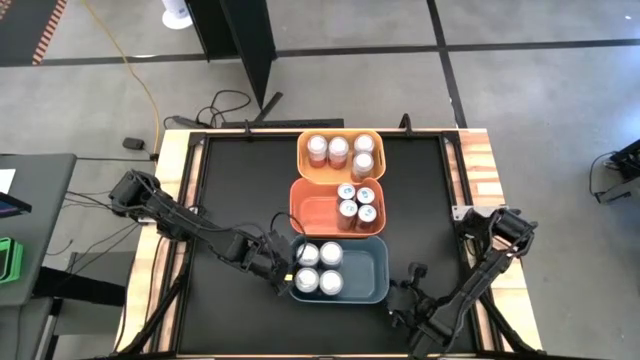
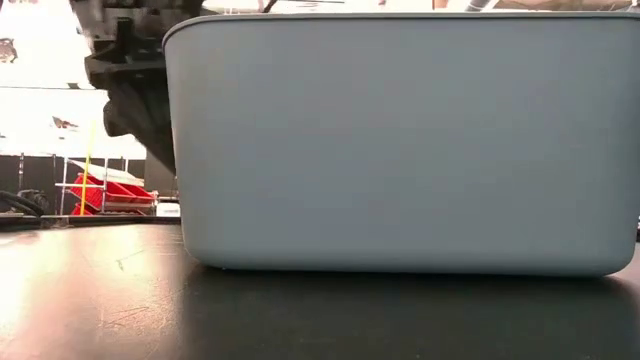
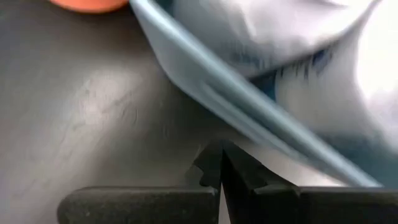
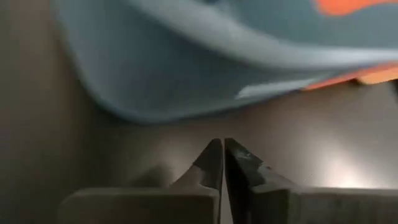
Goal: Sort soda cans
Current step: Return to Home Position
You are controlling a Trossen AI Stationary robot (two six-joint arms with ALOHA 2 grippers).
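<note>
Three bins stand in a row down the table's middle. The far yellow-orange bin, the middle orange bin and the near blue bin each hold several upright soda cans. My left gripper is shut, just off the blue bin's left wall, with pale cans showing over the rim. My right gripper is shut beside the blue bin's near right corner, a strip of table between them. The low view shows the blue bin's near wall and my left gripper beside it. My left gripper's shut fingertips point slanting down at the blue bin's left wall from the table's left side. Whether they touch the wall I cannot tell.
The black tabletop lies bare left and right of the bins. A wooden frame runs round the table. Cables lie on the floor beyond the far edge.
</note>
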